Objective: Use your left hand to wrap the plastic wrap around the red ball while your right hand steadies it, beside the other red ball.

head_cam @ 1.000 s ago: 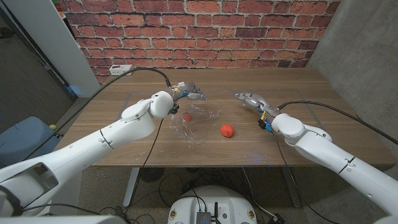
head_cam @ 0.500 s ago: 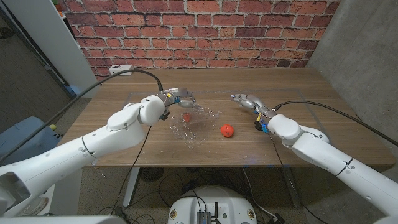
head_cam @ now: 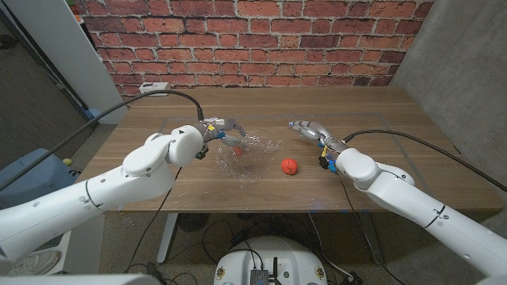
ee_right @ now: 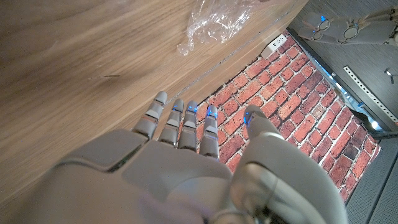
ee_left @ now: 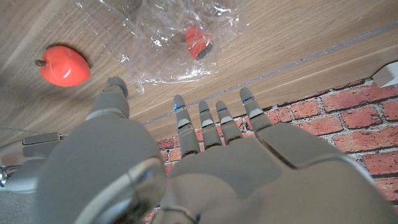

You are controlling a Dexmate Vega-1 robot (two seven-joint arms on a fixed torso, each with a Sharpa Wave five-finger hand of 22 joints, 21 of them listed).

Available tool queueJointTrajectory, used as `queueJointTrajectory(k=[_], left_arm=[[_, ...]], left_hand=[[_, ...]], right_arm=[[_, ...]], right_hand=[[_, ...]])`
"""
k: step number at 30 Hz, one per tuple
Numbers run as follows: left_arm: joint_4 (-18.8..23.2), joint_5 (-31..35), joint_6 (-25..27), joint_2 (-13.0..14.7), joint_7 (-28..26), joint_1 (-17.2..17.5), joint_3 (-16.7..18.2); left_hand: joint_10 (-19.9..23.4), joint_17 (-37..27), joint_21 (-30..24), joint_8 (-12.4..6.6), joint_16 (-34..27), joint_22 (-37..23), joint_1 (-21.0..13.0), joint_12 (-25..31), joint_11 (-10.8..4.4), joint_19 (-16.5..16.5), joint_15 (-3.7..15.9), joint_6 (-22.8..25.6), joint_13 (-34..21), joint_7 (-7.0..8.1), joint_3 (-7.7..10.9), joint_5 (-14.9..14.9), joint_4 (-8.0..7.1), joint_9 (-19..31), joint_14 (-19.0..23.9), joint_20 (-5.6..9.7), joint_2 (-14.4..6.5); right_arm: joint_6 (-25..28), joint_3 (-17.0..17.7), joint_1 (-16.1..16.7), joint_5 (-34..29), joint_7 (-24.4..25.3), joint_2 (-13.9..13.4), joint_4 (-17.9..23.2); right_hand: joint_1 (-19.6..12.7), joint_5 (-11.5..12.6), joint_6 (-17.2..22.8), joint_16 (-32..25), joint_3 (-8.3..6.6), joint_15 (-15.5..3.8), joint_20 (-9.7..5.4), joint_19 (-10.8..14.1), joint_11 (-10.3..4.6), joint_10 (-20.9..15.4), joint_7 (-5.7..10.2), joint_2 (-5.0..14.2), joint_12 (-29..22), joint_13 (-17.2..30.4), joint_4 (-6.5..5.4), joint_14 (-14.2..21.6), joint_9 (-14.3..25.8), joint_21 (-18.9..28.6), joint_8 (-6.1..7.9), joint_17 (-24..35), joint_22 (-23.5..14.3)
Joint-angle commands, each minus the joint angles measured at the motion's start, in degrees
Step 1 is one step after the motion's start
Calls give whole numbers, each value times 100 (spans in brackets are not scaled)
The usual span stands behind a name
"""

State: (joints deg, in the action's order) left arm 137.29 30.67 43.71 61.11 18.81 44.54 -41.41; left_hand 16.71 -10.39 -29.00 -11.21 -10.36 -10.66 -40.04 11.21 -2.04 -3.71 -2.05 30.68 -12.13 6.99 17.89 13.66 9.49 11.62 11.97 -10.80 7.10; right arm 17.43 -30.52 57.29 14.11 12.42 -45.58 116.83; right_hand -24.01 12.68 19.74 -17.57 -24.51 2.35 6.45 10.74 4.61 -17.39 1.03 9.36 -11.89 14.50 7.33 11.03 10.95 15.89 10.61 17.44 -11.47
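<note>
Wooden table [head_cam: 412,150] before a red brick wall [head_cam: 261,47] — white power strip [head_cam: 154,88] at its far-left corner.

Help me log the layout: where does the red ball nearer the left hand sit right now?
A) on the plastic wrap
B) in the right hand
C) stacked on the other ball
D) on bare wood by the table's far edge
A: the red ball lies on the crinkled plastic wrap, apart from the other red ball, which sits on bare table.

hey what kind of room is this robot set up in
Probably an indoor lab or workshop made for robot trials. A red brick wall runs behind a plain brown wooden table, black cables trail across the table to the white arms, and a white power strip sits at the table's far edge.
</note>
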Motion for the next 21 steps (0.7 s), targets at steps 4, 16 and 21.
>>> queueJointTrajectory(k=[4, 16, 21], left_arm=[[348, 1044, 80, 110, 1044, 34, -171], [83, 3676, 168, -557, 1799, 379, -544], [-137, 4704, -22, -925, 1772, 761, -425]], left_hand=[[-156, -16, 51, 24, 6, -13, -224, -3, -7, 54, -5, -83, -31, 125, -33, 107, 15, 21, -158, -6, 41], [45, -9, 101, -185, -92, -11, -824, 153, -241, -76, 228, 473, -23, 298, 61, 139, 3, 24, -60, 171, -201], [85, -7, 110, -182, -112, -10, -910, 171, -277, -99, 289, 494, -21, 294, 70, 110, 0, 26, -2, 187, -233]], right_arm=[[-45, -12, 200, -126, 201, 50, 162], [-167, 38, 296, -150, 250, 81, 130], [-115, 41, 262, -102, 201, 103, 87]], right_hand=[[55, 22, -14, -27, -7, 20, 1, 2, 5, 6, 5, 26, -35, 29, -50, 47, 14, 0, 41, 32, 3], [67, 23, 2, -51, -10, 14, 10, 33, 8, -27, 11, 56, -60, 29, -82, 86, 13, 13, 55, 46, 2], [71, 23, 25, -58, -9, 20, 19, 38, 28, -26, 5, 59, -63, 29, -91, 97, 12, 16, 66, 50, 2]])
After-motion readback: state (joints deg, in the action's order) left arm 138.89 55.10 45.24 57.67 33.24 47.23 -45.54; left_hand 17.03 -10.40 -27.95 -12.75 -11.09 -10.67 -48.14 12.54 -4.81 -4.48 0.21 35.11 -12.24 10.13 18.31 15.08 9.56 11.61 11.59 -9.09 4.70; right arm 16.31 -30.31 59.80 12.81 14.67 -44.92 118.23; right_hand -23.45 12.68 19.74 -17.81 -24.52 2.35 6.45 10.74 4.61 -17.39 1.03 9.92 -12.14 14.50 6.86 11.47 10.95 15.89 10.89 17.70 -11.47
